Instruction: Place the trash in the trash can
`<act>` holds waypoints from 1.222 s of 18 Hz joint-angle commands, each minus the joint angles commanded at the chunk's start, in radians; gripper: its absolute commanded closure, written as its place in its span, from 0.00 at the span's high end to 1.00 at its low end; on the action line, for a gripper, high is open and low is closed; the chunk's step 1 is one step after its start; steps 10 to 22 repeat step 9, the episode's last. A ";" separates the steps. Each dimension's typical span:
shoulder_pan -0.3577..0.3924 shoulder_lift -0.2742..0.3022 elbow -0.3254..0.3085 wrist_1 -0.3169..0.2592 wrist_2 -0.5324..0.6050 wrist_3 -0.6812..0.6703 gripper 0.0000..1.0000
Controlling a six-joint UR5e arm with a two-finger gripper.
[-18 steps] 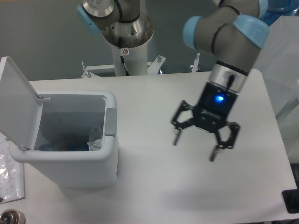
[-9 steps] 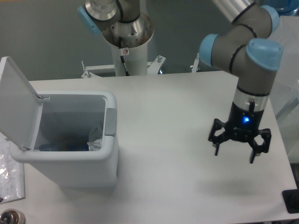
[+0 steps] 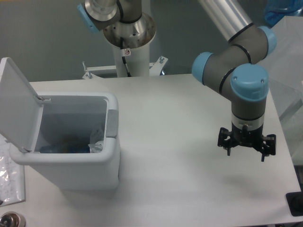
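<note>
The white trash can (image 3: pixel 110 156) stands at the table's left with its lid (image 3: pixel 16 106) flipped up and a grey latch tab (image 3: pixel 112 123) on its rim. Inside lies trash: a crumpled clear wrapper (image 3: pixel 96 140) against the right wall and a blue bit of the bottle (image 3: pixel 61 148) at the bottom. My gripper (image 3: pixel 246 150) hangs over the right side of the table, far from the can. It points down at a slight tilt, open, with nothing between its fingers.
The arm's pedestal (image 3: pixel 129 45) rises behind the table's far edge. A clear plastic sheet (image 3: pixel 10 177) and a round metal object (image 3: pixel 10 221) lie at the front left beside the can. A dark object (image 3: pixel 295 203) sits at the table's right front corner.
My gripper has swung right, away from the can, and turned from a tilted pose to pointing down at a slight tilt. It stays open and empty. The can and its contents have not moved.
</note>
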 joint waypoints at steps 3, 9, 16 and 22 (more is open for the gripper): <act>0.002 -0.011 0.062 -0.126 0.026 0.151 1.00; 0.006 0.000 0.051 -0.135 0.026 0.224 1.00; 0.006 0.000 0.051 -0.135 0.026 0.224 1.00; 0.006 0.000 0.051 -0.135 0.026 0.224 1.00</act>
